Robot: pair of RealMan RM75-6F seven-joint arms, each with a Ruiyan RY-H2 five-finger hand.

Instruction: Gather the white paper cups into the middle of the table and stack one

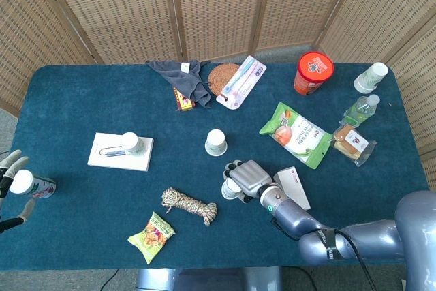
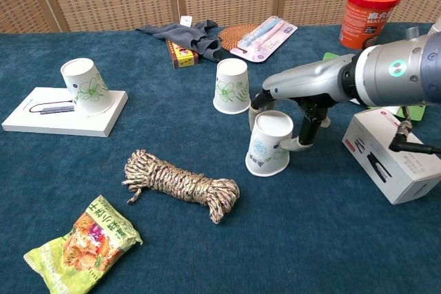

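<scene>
Across table [image 1: 82,100]: blue cloth top, wicker screens behind.
Right arm [image 1: 340,236]: enters from 5 o'clock, reaches toward centre.
White box [image 2: 400,160]: at 3 o'clock of right hand, near it, flat on cloth.
White pad [image 1: 120,152]: at 9 o'clock of centre; upside-down paper cup [image 1: 131,143] resting on its right end.
Green pouch [image 1: 296,134]: at 2 o'clock of centre, flat.
Grey cloth [image 1: 182,76]: at 12 o'clock, crumpled, over a small yellow-red box [image 1: 183,102].
Red canister [image 1: 313,71]: at 1 o'clock, upright.
Right hand [image 1: 246,178]: just past 6 o'clock of centre, fingers loosely curled around held cup [image 2: 269,144]; thumb side and fingertips [image 2: 293,145] touching cup wall in chest view; firmness of grip cannot be told.
Held cup: upside down, tilted, near rim on cloth, floral print on side.
Centre cup [image 1: 216,142]: upside down, upright, at 11 o'clock of held cup, just beside it, apart.
Far cup [image 1: 371,77]: at 2 o'clock corner, standing.
Rope coil [image 1: 189,205]: at 7 o'clock of centre, near held cup.
Snack bag [image 1: 151,236]: at 7 o'clock, past rope.
Toothbrush pack [image 1: 241,82]: at 12 o'clock, beside round wicker coaster [image 1: 221,77].
Left hand [image 1: 10,168]: at 9 o'clock edge, fingers spread around a white-capped bottle [image 1: 30,185]; contact cannot be told.
</scene>
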